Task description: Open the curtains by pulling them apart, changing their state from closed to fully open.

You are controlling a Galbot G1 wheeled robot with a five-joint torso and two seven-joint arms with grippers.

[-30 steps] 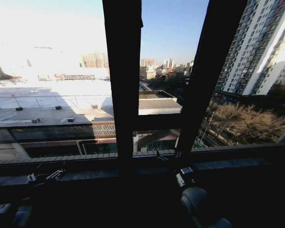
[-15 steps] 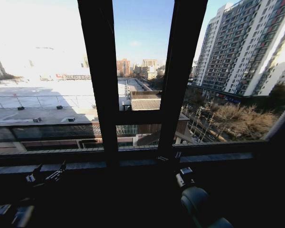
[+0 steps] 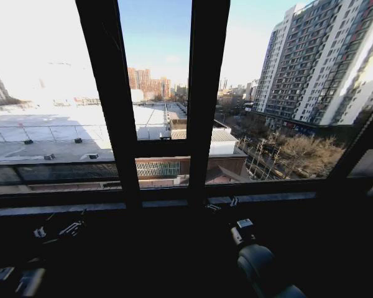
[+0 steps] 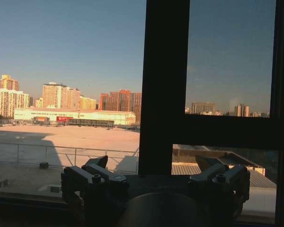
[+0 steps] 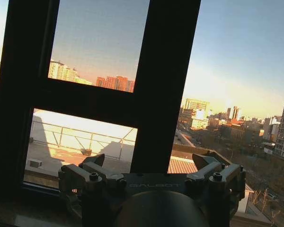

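Note:
The curtains are out of view; bare glass and dark window frame bars [image 3: 206, 93] fill the space ahead. My left gripper [image 3: 57, 231] hangs low on the left in front of the sill, and in the left wrist view this gripper [image 4: 154, 161] is open, with nothing between its fingers [image 4: 100, 162]. Low in the middle, my right gripper [image 3: 221, 203] points at the sill. The right wrist view shows it [image 5: 151, 161] open too, facing a frame bar [image 5: 168, 80].
A second upright bar [image 3: 105, 93] stands to the left, and a crossbar [image 3: 161, 148] joins the two. The window sill [image 3: 273, 197] runs across just beyond both grippers. A dark slanted edge [image 3: 363, 139] closes the view at the right.
The whole head picture has slid to the left, so the camera has turned to the right. Both arms keep the same place in the picture.

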